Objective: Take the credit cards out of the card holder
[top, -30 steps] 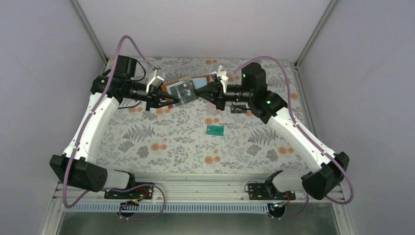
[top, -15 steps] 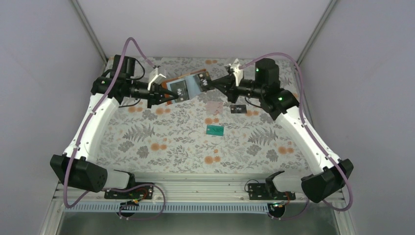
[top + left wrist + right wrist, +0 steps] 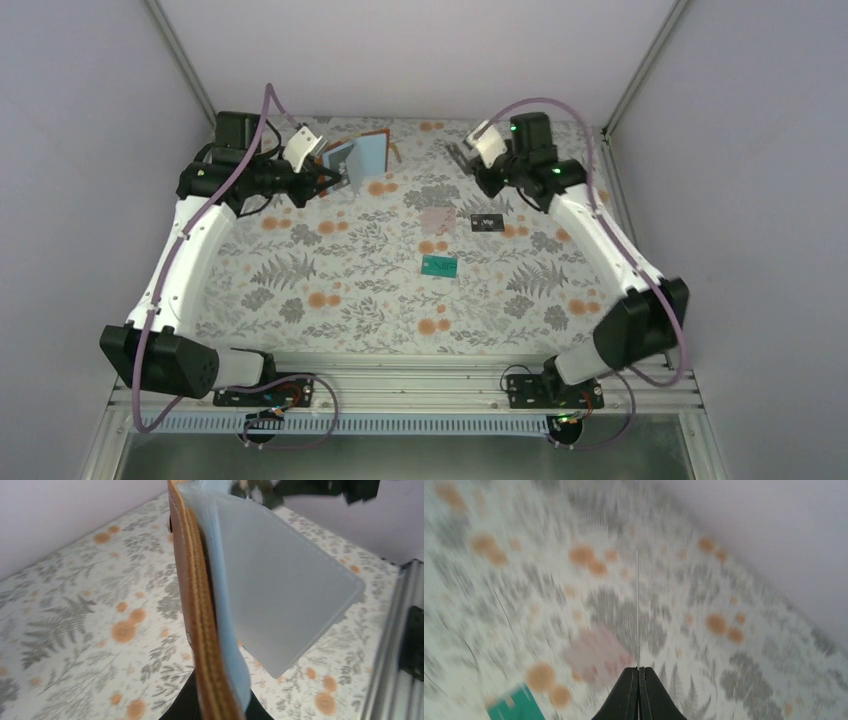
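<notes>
Stitched rust-brown leather card holder (image 3: 199, 625), smooth pale-blue inside, thin card (image 3: 637, 610) edge-on

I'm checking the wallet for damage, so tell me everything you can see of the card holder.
The card holder is a small bifold: rust-brown stitched leather outside, pale blue-grey inside. It is open in a V, edge-on to the left wrist camera, one inner flap swung out. The left claw pinches its lower edge, holding it near the back of the table, left of centre. A grey card shows inside; no damage shows.
</notes>
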`<state>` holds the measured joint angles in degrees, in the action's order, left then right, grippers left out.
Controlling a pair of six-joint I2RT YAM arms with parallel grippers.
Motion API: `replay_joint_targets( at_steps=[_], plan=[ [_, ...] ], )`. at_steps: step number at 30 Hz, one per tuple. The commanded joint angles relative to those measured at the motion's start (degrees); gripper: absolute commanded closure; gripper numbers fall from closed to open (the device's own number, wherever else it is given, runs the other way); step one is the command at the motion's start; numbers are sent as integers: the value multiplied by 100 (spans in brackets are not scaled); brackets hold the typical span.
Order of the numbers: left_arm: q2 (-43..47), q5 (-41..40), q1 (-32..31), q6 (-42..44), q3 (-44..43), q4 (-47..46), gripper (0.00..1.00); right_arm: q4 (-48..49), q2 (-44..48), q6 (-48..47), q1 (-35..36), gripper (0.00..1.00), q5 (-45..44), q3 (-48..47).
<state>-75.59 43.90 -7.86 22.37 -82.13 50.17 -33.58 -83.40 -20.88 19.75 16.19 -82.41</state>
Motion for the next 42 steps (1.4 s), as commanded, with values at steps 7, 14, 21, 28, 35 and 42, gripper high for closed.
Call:
replay_joint_targets(
  at_steps=[7, 14, 21, 28, 35, 42],
  plan=[
    [73, -594, 21, -288, 58, -359, 98, -1889, -1018, -3103, 1, 96, -1384, 447],
    [52, -292, 21, -252, 101, -341, 98, -1835, -2063, -3281, 28, 96, -1815, 659],
    [12, -262, 21, -209, 73, -279, 98, -1927, -3134, -3803, -206, 96, -2243, -422],
    [-21, -20, 21, -144, 5, -154, 98, -685, -2993, -4170, -400, 68, -3065, 103],
    [18, 69, 21, -104, 2, -117, 98, 155, -1717, -4301, -259, 0, -3126, 150],
    [3, 255, 21, -127, 2, -139, 98, 2042, 1157, -2043, -136, 0, -554, 545]
  ],
)
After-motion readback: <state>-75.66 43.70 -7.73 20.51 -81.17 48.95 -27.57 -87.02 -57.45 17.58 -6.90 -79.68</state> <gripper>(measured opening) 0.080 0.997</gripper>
